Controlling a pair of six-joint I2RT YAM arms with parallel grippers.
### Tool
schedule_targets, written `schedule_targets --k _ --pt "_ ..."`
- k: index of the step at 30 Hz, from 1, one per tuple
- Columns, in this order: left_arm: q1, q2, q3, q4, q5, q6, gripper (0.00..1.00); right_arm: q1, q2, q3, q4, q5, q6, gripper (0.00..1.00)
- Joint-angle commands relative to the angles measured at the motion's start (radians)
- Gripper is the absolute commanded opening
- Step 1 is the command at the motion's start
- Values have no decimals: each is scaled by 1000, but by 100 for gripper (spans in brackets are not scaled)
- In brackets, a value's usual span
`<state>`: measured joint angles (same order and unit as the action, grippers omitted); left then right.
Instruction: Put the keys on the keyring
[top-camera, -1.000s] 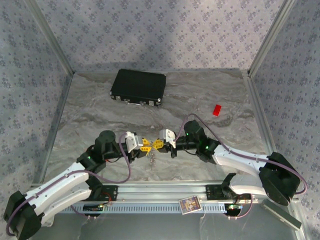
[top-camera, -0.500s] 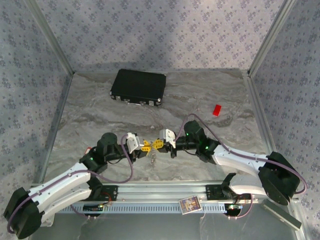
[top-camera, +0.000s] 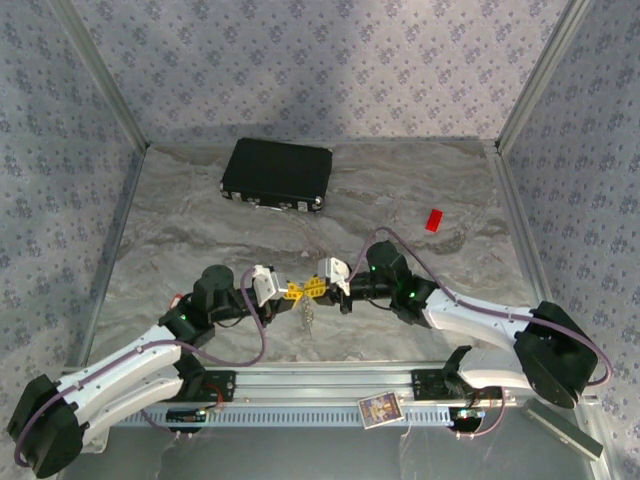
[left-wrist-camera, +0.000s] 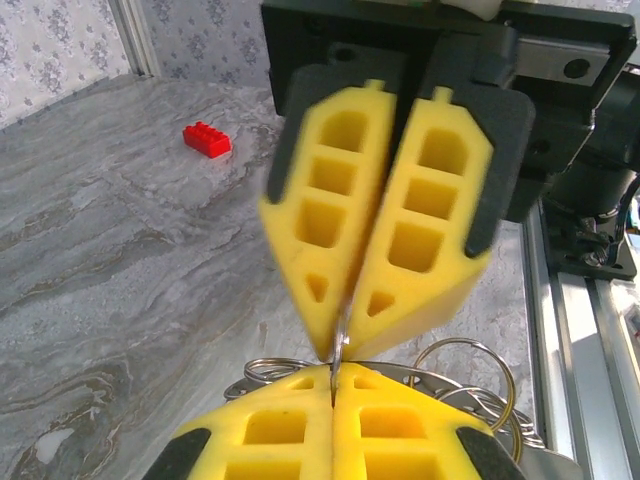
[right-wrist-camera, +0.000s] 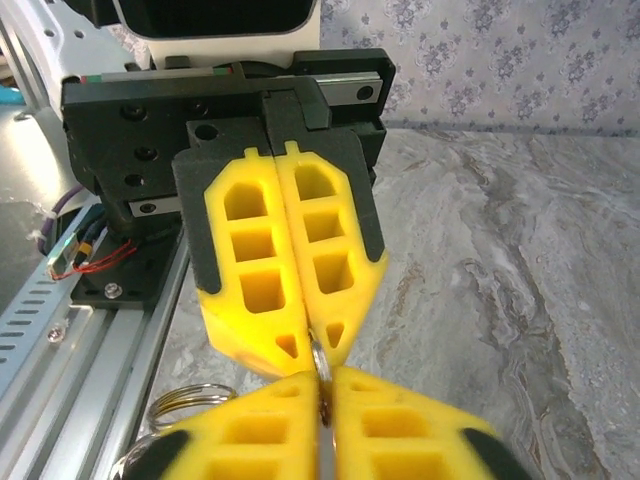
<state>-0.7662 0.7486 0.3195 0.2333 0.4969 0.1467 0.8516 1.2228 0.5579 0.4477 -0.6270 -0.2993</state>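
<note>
Left claw (top-camera: 296, 292) tight on the keyring (top-camera: 307, 313); right claw (top-camera: 314, 289) opposite (its grip unclear).

You cannot read any text here. A small printed card (top-camera: 380, 410) stands on the front rail (top-camera: 300, 385), right of the rail's middle. It carries a coloured print, but it is too small for you to make out a word, a number or a brand.
</note>
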Motion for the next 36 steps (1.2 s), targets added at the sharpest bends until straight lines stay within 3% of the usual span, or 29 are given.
schedule_targets --k 1,5,10,19,28,36 --pt "-4 -21 55 -42 -28 53 0 14 -31 51 -190 71 -92 25" --pt "-3 -4 166 -262 -42 155 0 27 -42 135 -404 131 -195 25" --pt "-8 54 259 -417 -40 242 0 31 -58 164 -428 114 -207 23" --pt "-8 91 321 -474 0 325 0 33 -80 165 -410 175 -200 25" --pt "-8 147 364 -509 35 350 0 49 -53 167 -369 115 -181 24" --pt "-12 163 372 -514 42 346 0 56 -17 167 -324 89 -167 15"
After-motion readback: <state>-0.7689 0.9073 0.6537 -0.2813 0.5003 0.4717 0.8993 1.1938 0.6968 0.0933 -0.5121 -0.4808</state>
